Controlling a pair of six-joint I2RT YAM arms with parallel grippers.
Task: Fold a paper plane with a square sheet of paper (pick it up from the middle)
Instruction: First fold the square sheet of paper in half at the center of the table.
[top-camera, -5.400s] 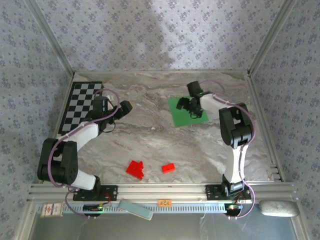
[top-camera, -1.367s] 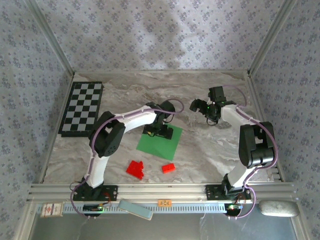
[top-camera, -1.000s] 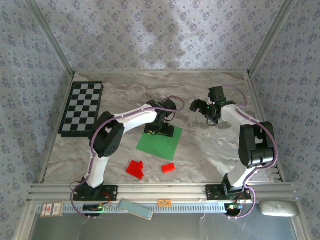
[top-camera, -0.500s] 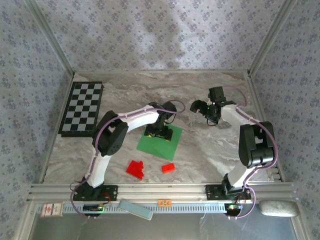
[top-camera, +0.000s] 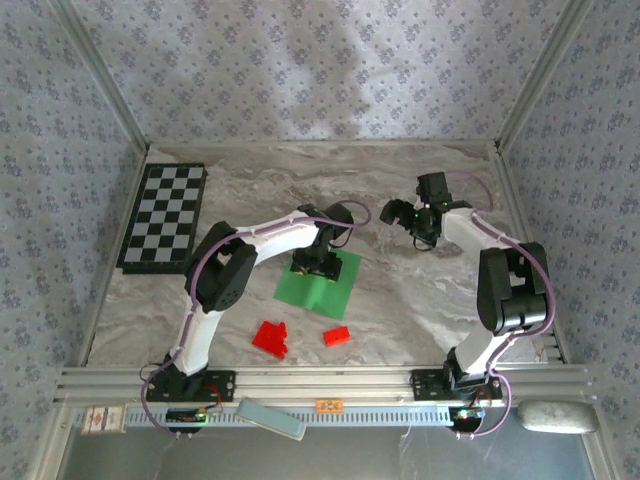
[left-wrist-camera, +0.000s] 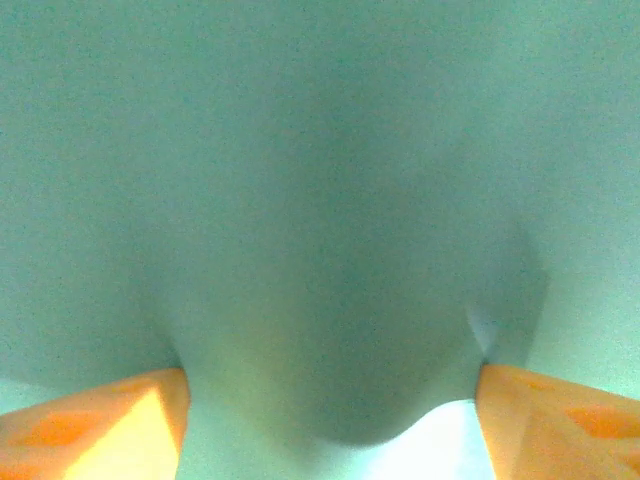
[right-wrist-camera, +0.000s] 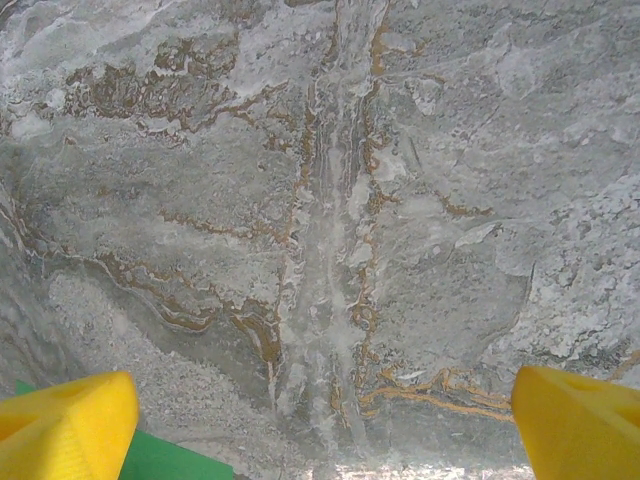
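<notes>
Near the middle of the counter (top-camera: 260, 190), the square sheet of paper (top-camera: 318, 290) lies under the left claw (top-camera: 318, 262), fingers apart, paper humping between them. I'd close slowly, pinching only that ridge. The right claw (top-camera: 403, 215) hangs wide apart nearby.

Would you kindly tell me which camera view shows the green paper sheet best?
Top external: the green paper sheet shows its outline on the table. Left wrist shows the sheet blurred and close; right wrist catches its corner.

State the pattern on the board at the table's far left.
Black-and-white checks; the board shows best in the top external view.
</notes>
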